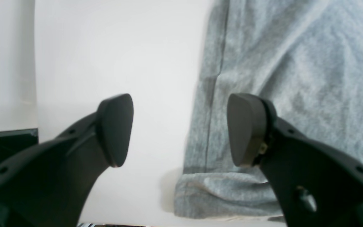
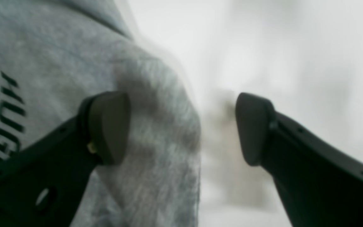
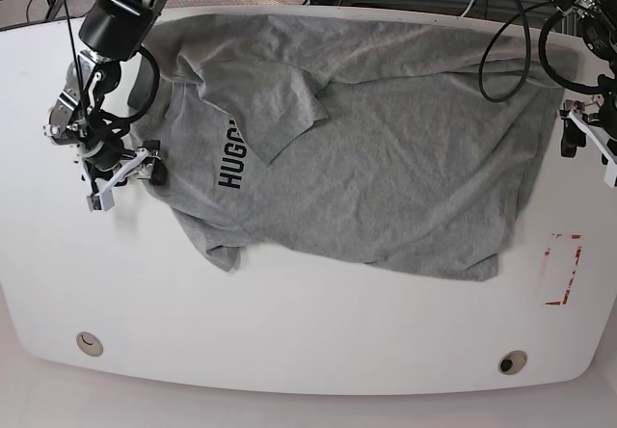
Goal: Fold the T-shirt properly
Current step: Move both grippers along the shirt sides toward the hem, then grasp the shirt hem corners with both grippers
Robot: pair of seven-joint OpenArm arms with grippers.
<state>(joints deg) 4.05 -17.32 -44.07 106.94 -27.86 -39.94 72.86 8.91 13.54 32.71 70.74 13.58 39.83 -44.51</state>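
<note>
The heather-grey T-shirt (image 3: 386, 158) lies spread and wrinkly over the white table (image 3: 308, 332), with dark block lettering (image 3: 231, 163) near its left side. One sleeve is folded in over the chest. My right gripper (image 3: 125, 179) stands open at the shirt's left edge. In the right wrist view this gripper (image 2: 181, 127) straddles a raised fold of cloth (image 2: 156, 132), with one finger over the shirt and the other over the table. My left gripper (image 1: 181, 129) is open at the shirt's hemmed edge (image 1: 206, 126); it shows at the far right of the base view (image 3: 590, 153).
A red-outlined mark (image 3: 562, 269) is on the table at the right. Two round holes (image 3: 89, 342) (image 3: 513, 361) sit near the front edge. Cables (image 3: 501, 52) hang over the shirt's back right corner. A dark edge (image 1: 8, 138) shows beyond the table.
</note>
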